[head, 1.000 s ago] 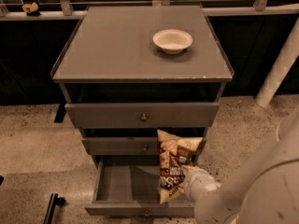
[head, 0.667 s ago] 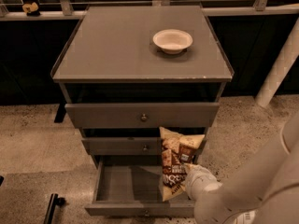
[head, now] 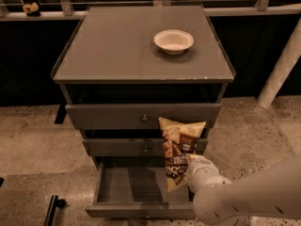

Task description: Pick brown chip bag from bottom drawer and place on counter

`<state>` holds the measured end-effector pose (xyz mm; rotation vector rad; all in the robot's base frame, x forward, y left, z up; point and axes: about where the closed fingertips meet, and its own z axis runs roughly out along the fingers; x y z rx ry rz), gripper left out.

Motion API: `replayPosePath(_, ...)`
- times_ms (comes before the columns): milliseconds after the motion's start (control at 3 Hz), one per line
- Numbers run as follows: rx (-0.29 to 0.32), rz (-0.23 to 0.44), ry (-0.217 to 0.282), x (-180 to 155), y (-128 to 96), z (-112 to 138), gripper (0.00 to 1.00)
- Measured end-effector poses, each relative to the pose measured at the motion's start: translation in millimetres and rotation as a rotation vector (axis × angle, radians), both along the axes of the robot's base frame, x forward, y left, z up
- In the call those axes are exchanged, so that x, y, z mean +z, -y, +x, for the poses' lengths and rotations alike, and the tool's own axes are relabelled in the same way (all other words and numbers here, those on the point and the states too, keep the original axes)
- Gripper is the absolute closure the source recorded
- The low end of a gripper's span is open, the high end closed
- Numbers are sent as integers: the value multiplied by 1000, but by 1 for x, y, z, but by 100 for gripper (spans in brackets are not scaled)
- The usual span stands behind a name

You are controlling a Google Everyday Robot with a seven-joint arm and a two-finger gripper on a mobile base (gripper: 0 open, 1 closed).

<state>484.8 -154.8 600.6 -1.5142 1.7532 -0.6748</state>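
Note:
The brown chip bag point(head: 177, 150) hangs upright, tan top end up, in front of the middle drawer and above the right part of the open bottom drawer point(head: 141, 188). My gripper point(head: 190, 166) is at the bag's lower right side, shut on it, with my white arm reaching in from the lower right corner. The bag is lifted clear of the drawer floor, which shows grey and bare to the left. The grey counter point(head: 117, 46) lies above, well higher than the bag.
A white bowl point(head: 173, 41) stands on the counter, right of its middle. The top drawer point(head: 141, 115) and middle drawer point(head: 127, 147) stick out slightly. A white post point(head: 281, 67) stands at the right. Speckled floor surrounds the cabinet.
The bag has risen a little in my gripper; its top end now sits higher against the drawer fronts. My arm has moved up slightly with it.

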Motion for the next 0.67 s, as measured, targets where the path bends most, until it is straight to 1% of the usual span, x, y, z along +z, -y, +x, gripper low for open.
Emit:
replayPosePath(333,27,-36,27,24,-6,7,100)
replayPosePath(667,58,-76,35,41,-11,3,100)
